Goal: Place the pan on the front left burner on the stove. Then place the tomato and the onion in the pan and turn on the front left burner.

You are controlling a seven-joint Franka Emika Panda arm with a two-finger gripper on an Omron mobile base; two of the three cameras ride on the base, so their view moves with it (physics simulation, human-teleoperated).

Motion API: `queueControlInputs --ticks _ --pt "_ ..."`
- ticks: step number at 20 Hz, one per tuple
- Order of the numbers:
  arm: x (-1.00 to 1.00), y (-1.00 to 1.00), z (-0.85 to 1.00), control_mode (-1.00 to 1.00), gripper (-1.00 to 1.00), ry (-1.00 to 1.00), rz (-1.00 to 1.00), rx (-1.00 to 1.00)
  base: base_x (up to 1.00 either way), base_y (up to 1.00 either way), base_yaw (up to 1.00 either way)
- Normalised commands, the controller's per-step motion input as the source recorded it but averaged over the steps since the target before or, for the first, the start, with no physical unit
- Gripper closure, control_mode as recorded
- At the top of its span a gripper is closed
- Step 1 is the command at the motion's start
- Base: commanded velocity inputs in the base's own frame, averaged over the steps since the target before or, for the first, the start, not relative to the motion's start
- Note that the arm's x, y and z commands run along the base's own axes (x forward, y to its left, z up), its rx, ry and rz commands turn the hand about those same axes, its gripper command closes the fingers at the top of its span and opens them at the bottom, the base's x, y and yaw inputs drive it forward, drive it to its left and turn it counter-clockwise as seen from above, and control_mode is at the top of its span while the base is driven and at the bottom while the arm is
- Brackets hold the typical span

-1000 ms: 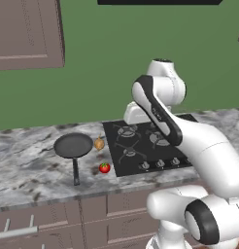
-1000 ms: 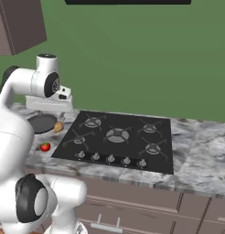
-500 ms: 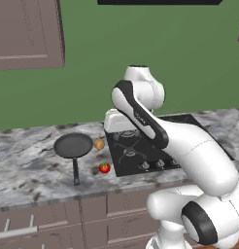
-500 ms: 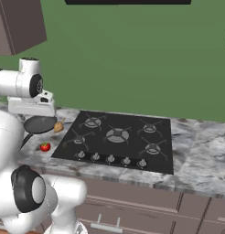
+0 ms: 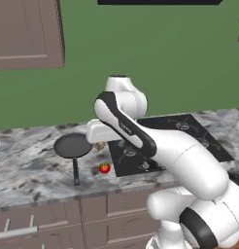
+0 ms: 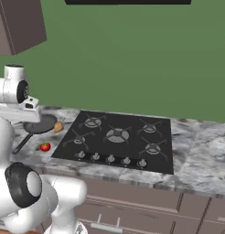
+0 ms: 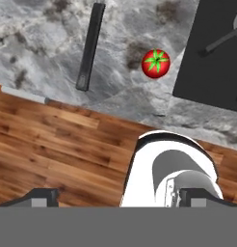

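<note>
The dark pan [image 5: 72, 145] lies on the counter left of the stove [image 5: 189, 131], its long handle [image 7: 90, 46] pointing at the counter's front edge. The red tomato [image 5: 105, 168] sits on the counter between that handle and the stove's corner [image 7: 212, 62]. Behind it, the yellow-brown onion [image 6: 58, 126] lies next to the pan's rim. The front left burner [image 6: 78, 137] stands bare. My gripper [image 7: 119, 197] hangs above the counter at the pan's right side, open, its fingertips [image 7: 41, 197] far apart and holding nothing.
A row of silver knobs [image 6: 109, 159] lines the stove's front edge. The marble counter [image 5: 29, 165] runs on to the left, with drawers [image 5: 43, 223] below. A brown wall cabinet [image 5: 26, 34] hangs at the upper left. Wooden floor [image 7: 58, 140] shows beyond the counter edge.
The arm has swung left from over the stove's left side to beside the pan. The jaws stay open. Pan, tomato and onion have not moved.
</note>
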Motion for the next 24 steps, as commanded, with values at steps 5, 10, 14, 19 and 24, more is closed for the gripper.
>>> queueControlInputs --ticks 5,10,14,19,24 --pt "0.0 0.41 -0.27 -1.0 -1.0 0.05 0.0 0.0 0.0 0.0 0.0" --pt "0.0 0.43 -0.44 -1.0 -1.0 0.09 0.0 -0.04 0.0 0.0 0.0" --pt "0.0 0.34 -0.41 -1.0 -1.0 0.07 0.0 -0.07 0.0 0.0 0.0" --pt "0.0 0.25 -0.27 -1.0 -1.0 0.01 0.0 -0.06 0.0 0.0 0.0" --pt "0.01 0.12 -0.08 -1.0 -1.0 -0.04 0.0 -0.03 0.0 0.0 0.0"
